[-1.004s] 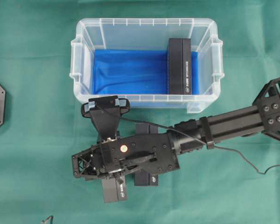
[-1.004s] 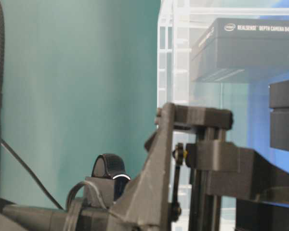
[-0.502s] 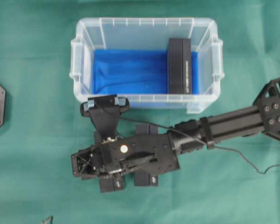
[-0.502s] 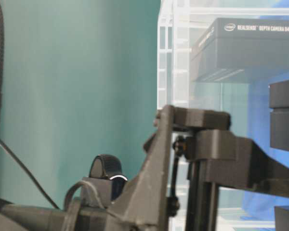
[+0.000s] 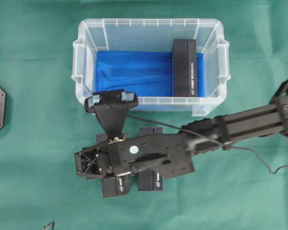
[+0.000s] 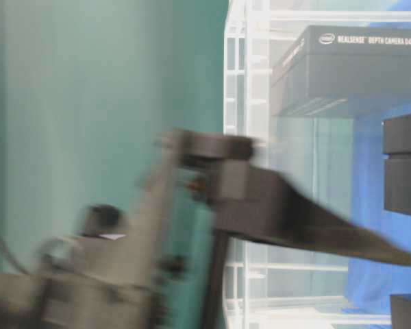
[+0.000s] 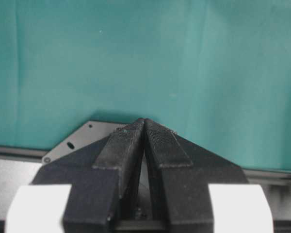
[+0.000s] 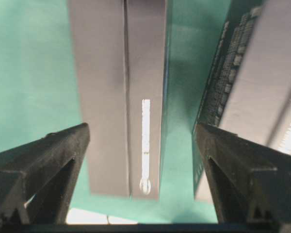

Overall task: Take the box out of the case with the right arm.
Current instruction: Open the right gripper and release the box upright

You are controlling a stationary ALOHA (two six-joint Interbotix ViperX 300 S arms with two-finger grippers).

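Box (image 8: 121, 97) lies on the cloth between the right hand's (image 8: 140, 145) spread-apart fingers.

The case (image 5: 81, 57) is clear, slightly frosted plastic with a smooth, glossy rim; a bright blue cloth (image 5: 134, 72), faintly creased and a little shiny, lines its bottom. The box (image 5: 185, 67) standing inside toward 3 o'clock looks like smooth matt black card. Two more boxes (image 8: 123, 87) on the table have the same dark card finish with a soft sheen on their edges. The table cover (image 5: 33, 158) is matt green cloth with light wrinkles. The right arm (image 5: 249, 124) is matt black, and its fingers (image 8: 43, 160) look like ridged, rough plastic. The left fingers (image 7: 123, 145) are black with a fine grainy texture, beside smooth white parts.
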